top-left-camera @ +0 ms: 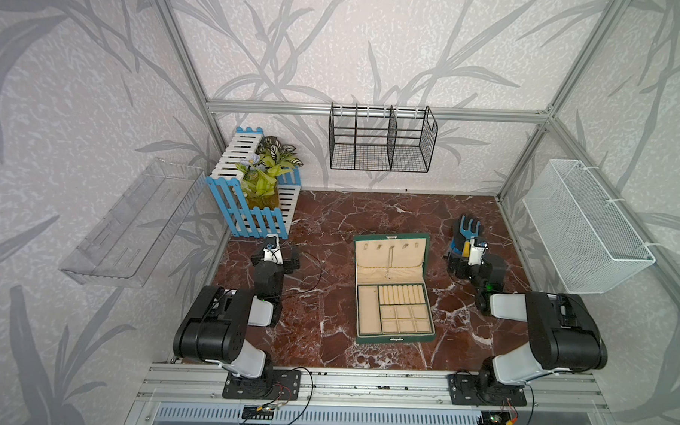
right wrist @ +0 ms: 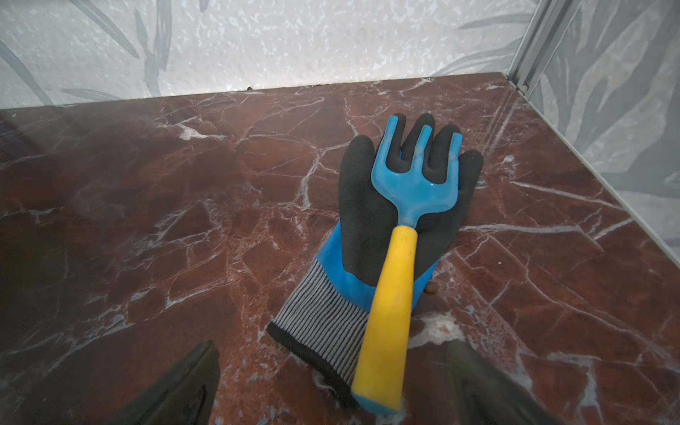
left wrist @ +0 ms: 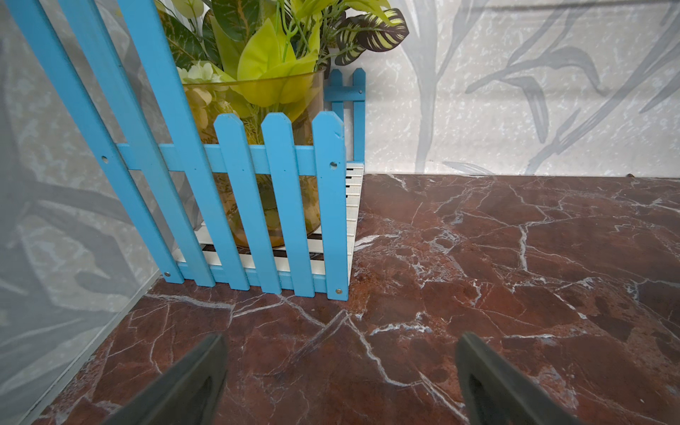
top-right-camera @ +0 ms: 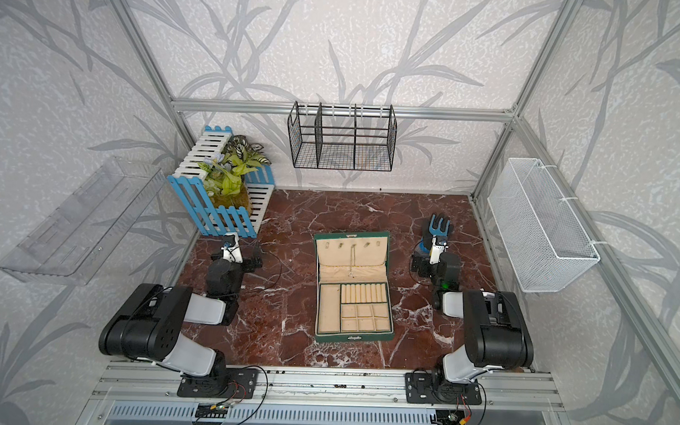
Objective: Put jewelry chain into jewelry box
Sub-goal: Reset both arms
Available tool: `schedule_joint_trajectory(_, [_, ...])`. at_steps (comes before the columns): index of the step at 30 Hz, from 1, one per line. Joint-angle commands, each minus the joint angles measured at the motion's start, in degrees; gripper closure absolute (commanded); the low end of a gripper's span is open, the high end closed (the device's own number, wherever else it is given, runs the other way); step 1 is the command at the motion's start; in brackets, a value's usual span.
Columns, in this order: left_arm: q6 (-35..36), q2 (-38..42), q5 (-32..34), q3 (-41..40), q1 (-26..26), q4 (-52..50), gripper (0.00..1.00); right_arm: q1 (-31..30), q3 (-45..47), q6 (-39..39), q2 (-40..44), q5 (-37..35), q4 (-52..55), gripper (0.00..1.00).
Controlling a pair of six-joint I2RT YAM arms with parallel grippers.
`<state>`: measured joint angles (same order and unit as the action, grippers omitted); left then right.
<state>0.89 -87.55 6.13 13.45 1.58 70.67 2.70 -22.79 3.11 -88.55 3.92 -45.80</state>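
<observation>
Top views, both: jewelry chain [top-left-camera: 390,262] hanging from lid hook [top-left-camera: 391,246] inside jewelry box [top-left-camera: 394,339], middle of bench [top-left-camera: 330,228]. Left gripper [left wrist: 340,342] and right gripper [right wrist: 333,346] spread, empty, near side edges. Seemingly done; stay clear, no snagging chain.

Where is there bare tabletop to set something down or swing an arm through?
Widest bare table: behind the jewelry box, up to the back wall; also the strip between box and front rail. Crowded: far right, rake lying on glove before the open right gripper; far left, fence planter before the open left gripper.
</observation>
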Motion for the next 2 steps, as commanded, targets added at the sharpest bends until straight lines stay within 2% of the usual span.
schedule_joint_trajectory(1, [-0.35, 0.36, 0.46, 0.35, -0.32, -0.27, 0.00, 0.07, -1.23, -0.16, 0.67, -0.22, 0.22, 0.01])
schedule_joint_trajectory(2, [-0.35, 0.32, 0.48, 0.41, -0.30, -0.27, 0.00, -0.12, -1.13, -0.40, 0.74, -0.47, 0.05, 0.01])
